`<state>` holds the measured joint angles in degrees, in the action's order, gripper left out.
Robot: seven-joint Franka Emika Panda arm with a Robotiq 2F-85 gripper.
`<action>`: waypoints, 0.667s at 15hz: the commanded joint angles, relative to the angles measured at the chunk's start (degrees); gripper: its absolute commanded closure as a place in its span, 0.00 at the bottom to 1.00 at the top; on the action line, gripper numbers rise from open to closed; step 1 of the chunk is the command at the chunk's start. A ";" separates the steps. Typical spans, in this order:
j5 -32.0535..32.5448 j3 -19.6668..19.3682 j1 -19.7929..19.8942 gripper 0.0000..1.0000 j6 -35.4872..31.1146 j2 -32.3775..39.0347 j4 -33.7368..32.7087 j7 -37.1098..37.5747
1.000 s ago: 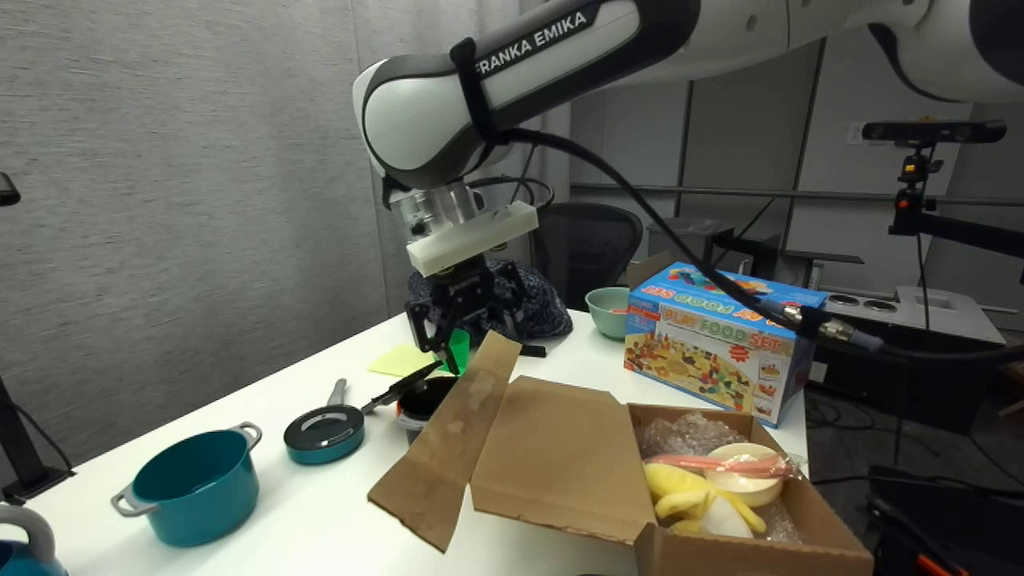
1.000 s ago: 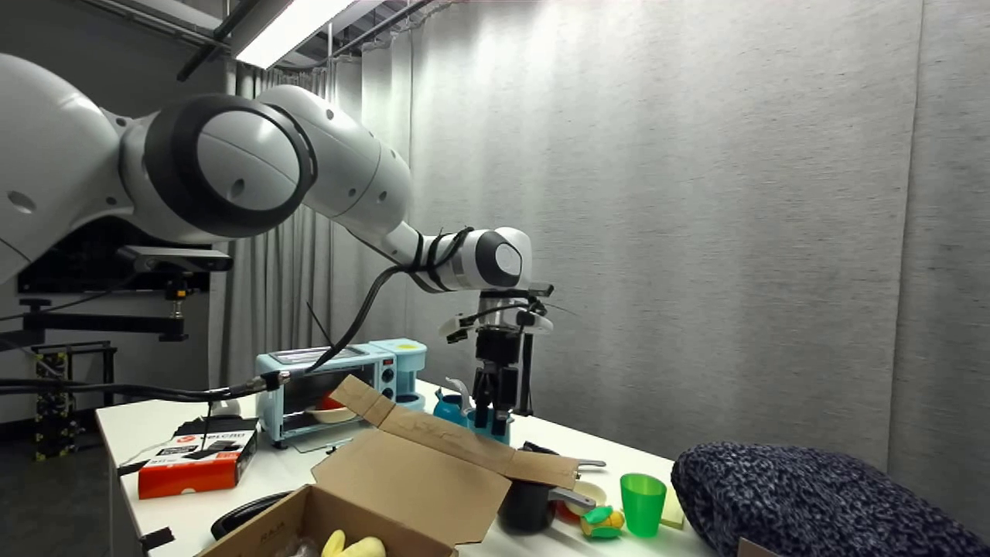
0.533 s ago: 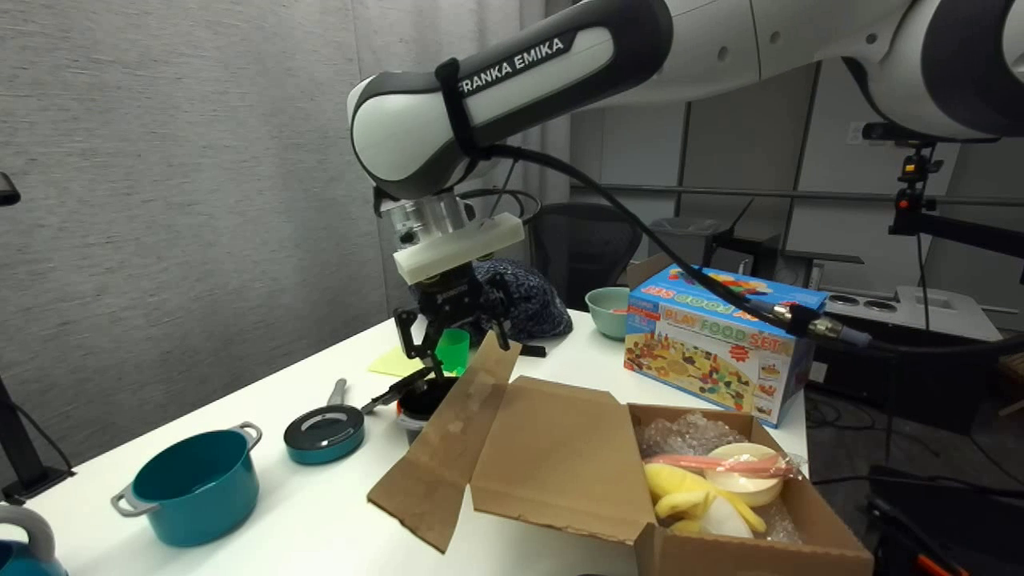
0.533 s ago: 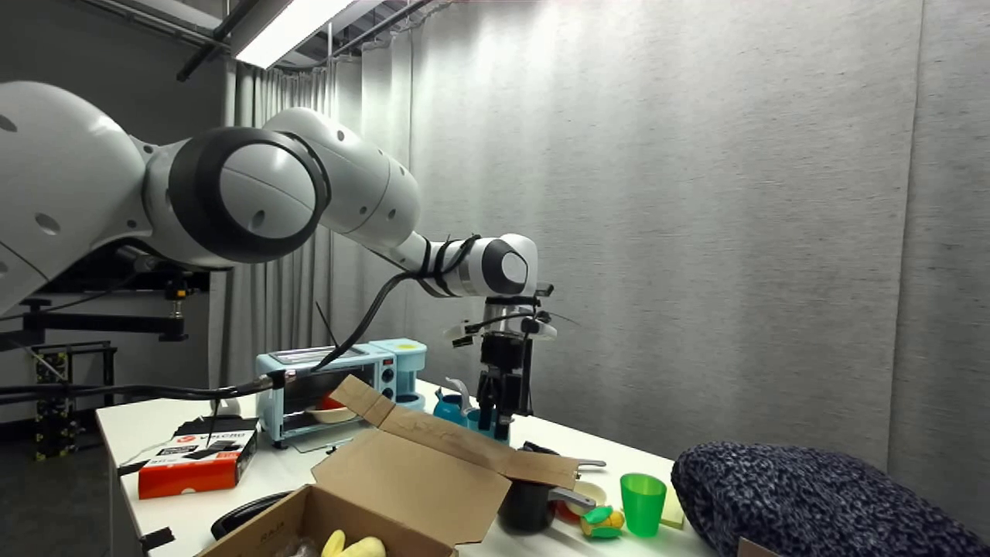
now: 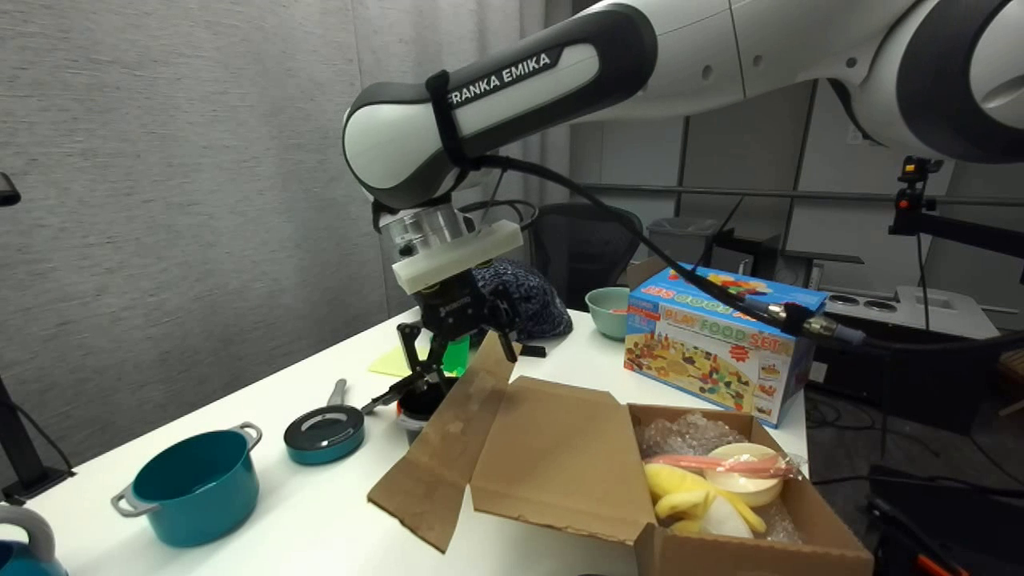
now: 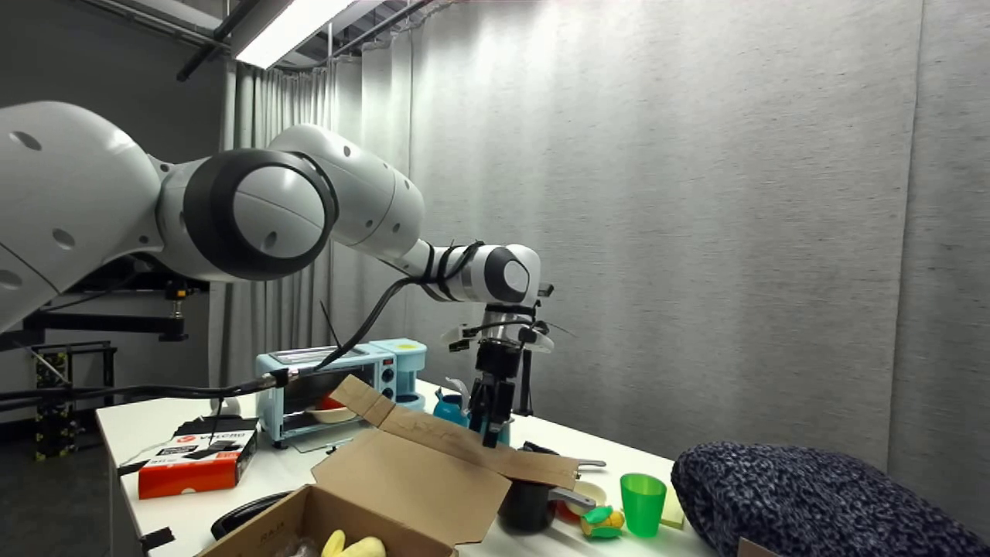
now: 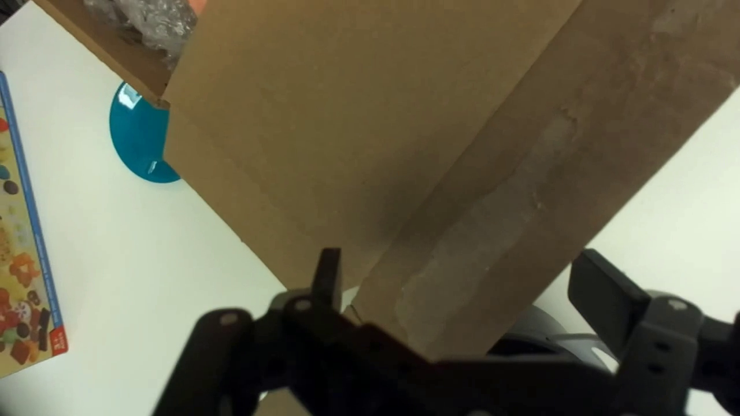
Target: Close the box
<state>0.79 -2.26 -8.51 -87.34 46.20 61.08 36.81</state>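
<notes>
At the outer strip (image 7: 520,190) of the lid (image 7: 347,104) on the cardboard carton (image 5: 748,556), your gripper (image 7: 462,271) hangs with its 2 fingers (image 7: 604,297) spread wide apart, gripping nothing. The wrist view shows the strip running between them; whether either finger touches the cardboard, you cannot tell. The carton sits on the white table (image 5: 336,512), with the Play Food Set box (image 5: 712,344) near it and a black saucepan (image 6: 526,507) partly hidden by its strip in an exterior view. In both exterior views the lid slopes outward from the carton's rim and leaves the opening uncovered: bubble wrap (image 5: 692,436) and yellow toy food (image 5: 672,480) show inside. So, as far as you can judge, none of the closing is done; at most, the approach to the strip is made. Left for you, most likely: bring the 2 fingers together on the strip, swing the lid back over the carton's opening and press it down, perhaps tucking the strip inside the wall. Make sure the strip sits between both fingers before you pull, or it may slip free.
</notes>
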 commanded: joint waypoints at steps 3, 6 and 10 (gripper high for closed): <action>-2.47 1.58 1.51 0.00 5.79 1.70 -4.26 -8.08; -3.13 2.30 2.46 0.35 4.77 0.03 -3.13 -17.10; -3.89 2.57 3.95 0.65 5.72 -1.54 -2.38 -23.79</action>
<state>-1.64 -1.05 -6.65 -84.22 45.68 59.51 17.86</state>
